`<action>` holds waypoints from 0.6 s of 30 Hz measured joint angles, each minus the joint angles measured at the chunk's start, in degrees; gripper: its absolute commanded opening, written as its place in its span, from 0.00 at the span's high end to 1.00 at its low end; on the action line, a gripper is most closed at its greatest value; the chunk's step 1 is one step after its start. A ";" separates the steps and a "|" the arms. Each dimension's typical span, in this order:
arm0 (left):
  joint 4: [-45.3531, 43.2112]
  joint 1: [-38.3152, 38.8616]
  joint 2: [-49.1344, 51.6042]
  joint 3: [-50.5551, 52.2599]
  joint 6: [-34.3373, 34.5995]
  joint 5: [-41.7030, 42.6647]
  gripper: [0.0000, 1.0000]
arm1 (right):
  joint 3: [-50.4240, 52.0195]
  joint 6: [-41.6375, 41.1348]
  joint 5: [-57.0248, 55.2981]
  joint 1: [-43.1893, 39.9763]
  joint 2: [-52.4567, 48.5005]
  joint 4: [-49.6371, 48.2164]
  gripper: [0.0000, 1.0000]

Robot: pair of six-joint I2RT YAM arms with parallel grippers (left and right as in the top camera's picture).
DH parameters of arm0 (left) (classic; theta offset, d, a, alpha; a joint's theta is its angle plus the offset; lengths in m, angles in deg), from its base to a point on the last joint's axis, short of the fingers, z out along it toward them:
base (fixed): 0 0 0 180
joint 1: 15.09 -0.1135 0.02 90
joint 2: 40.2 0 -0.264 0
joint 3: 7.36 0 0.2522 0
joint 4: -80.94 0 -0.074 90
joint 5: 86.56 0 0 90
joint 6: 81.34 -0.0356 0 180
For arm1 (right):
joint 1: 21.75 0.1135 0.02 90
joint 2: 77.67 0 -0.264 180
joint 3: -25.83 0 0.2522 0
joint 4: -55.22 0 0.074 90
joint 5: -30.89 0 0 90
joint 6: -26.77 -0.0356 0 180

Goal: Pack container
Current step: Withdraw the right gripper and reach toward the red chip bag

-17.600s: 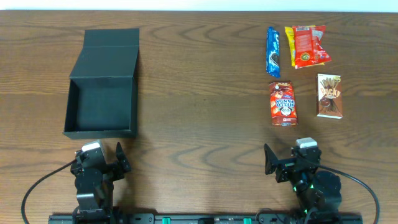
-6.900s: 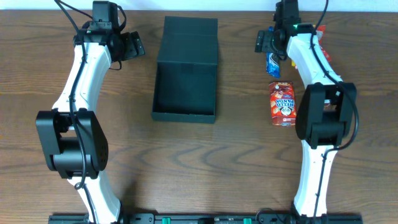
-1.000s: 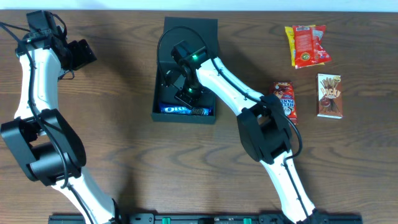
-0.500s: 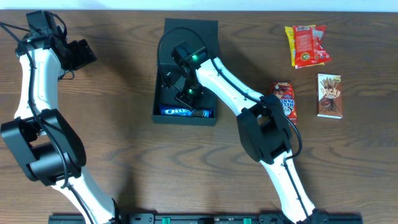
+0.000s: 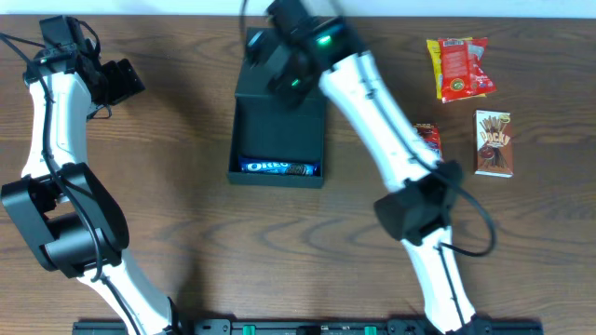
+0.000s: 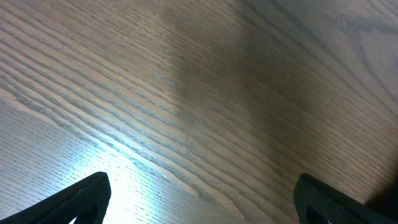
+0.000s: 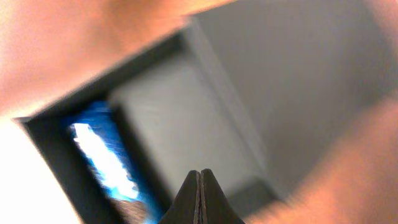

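Note:
The container (image 5: 279, 130), a black box with its flap lid folded back, sits at the table's far middle. A blue Oreo packet (image 5: 277, 167) lies inside along its near wall. My right gripper (image 5: 276, 73) hangs blurred over the far end of the box, shut with nothing in it. In the right wrist view the fingers (image 7: 200, 182) press together above the container (image 7: 205, 106), with the blue packet (image 7: 102, 155) at the lower left. My left gripper (image 5: 119, 79) stands open over bare wood at the far left; its fingertips (image 6: 87, 196) are wide apart.
On the right lie a red and yellow snack bag (image 5: 458, 67), a Pocky box (image 5: 493, 142) and a red Hello Panda box (image 5: 429, 138), which is partly hidden behind my right arm. The right arm stretches from the near edge across the table's middle.
My right gripper has lifted out of the box and drawn back toward its far end, still shut. The Oreo packet has gone from the table into the box. The left arm has moved to the far left.

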 measured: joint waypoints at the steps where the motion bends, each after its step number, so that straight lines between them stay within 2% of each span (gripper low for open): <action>1: 0.00 0.00 0.00 0.00 -0.02 0.00 0.05 | -0.39 -0.11 -1.16 -1.81 0.79 0.48 0.98; 5: 0.07 0.00 0.00 0.00 -0.02 0.00 0.05 | -0.57 -1.49 -3.98 -10.43 1.77 2.80 0.98; 10: 0.04 0.00 0.00 0.00 -0.02 0.00 0.05 | -0.42 -4.44 -5.88 -22.82 1.55 2.91 0.92; 15: -0.11 0.00 0.00 0.00 -0.02 0.00 0.05 | -0.42 -8.70 -6.34 -32.98 1.55 2.40 0.92; 18: -0.35 0.00 0.00 0.00 0.00 0.02 0.05 | -0.33 -10.62 -6.16 -36.52 1.55 0.83 0.85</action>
